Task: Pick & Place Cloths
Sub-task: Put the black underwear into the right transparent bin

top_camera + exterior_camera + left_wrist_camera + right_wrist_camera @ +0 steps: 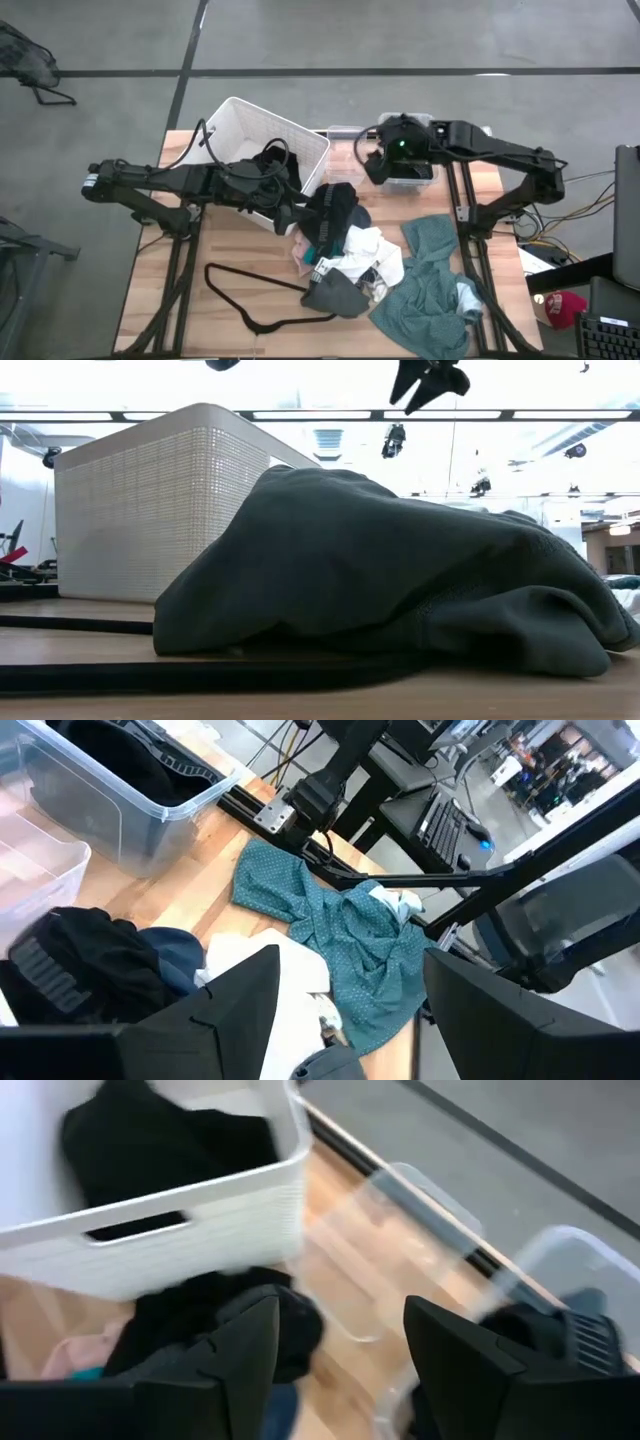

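From above, your left claw (293,212) hung beside the white basket (262,128), over the cloths (380,270) heaped on the worktop (220,250). Your right claw (368,160) hovered over the clear bin (412,183). In the low view a dark cloth (400,580) filled the foreground. In both wrist views, each claw's fingers stood wide, holding nothing.

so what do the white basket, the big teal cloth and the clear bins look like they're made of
White basket: looks like rigid matte plastic, its walls a fine perforated grid with a cut-out handle slot.

Teal cloth: soft thin woven fabric, probably cotton, with tiny pale dots; it crumples and folds loosely.

Clear bins: see-through, slightly frosted hard plastic; the wood tabletop shows through the walls.
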`<state>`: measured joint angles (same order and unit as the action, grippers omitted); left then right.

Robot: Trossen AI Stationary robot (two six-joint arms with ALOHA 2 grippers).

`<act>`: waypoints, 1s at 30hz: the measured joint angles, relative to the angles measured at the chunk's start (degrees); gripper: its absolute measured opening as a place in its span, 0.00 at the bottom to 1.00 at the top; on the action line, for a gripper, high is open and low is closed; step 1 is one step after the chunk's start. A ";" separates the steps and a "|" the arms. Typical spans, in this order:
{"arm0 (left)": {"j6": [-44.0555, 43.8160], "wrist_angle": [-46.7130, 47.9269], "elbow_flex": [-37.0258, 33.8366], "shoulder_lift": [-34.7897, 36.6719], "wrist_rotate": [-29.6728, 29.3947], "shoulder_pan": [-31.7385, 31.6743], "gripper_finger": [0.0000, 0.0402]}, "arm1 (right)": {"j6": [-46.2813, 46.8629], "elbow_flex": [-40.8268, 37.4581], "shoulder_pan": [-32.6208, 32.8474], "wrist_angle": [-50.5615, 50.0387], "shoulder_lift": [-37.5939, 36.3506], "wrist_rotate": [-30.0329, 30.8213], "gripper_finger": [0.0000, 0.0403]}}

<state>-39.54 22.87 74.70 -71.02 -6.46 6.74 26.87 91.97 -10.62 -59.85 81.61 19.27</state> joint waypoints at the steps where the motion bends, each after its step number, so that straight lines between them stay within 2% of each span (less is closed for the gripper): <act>1: -0.86 -0.79 -0.02 0.00 0.00 0.00 0.62 | -0.30 -0.07 0.77 0.69 0.71 0.03 0.51; 5: -1.33 -5.92 -0.02 0.10 0.16 0.01 0.62 | -1.33 -0.15 2.99 1.86 4.38 -0.37 0.50; 12: -1.39 -9.39 -0.02 0.67 0.42 0.07 0.62 | -2.60 -0.17 4.83 4.03 12.71 -5.30 0.52; 18: -2.11 -9.45 -0.02 0.68 0.51 0.22 0.62 | -4.53 -0.18 4.75 5.66 20.60 -13.63 0.56; 30: -2.61 -8.91 -0.06 0.70 1.05 0.31 0.62 | -5.20 -0.16 5.05 6.16 29.82 -13.40 0.61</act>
<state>-42.15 13.95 74.64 -70.32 -5.41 7.05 21.67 91.81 -5.57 -53.69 111.43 5.87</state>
